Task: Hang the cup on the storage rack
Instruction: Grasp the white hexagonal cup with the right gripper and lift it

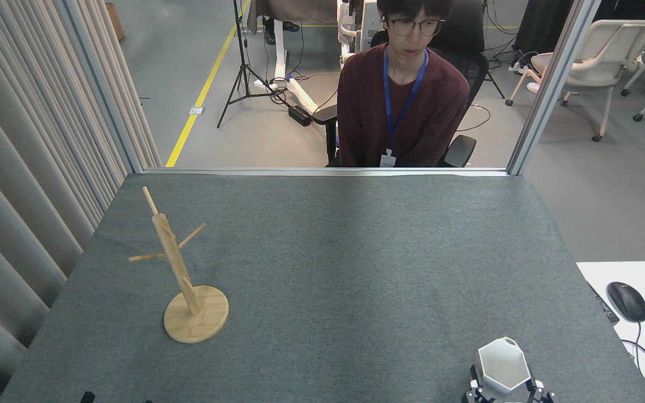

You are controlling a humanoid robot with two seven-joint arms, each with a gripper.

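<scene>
Cup point(503, 365) between right gripper point(505, 386) jaws.

You'll find no legible text here: the badge point(388, 160) on the blue lanyard point(403, 92) of the person point(402, 106) behind the counter point(328, 268) is too small to read, and nothing else carries a readable label, brand or number.

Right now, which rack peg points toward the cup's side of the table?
The short peg angling up and right from the post. The others point left and up-left, away from the cup.
</scene>
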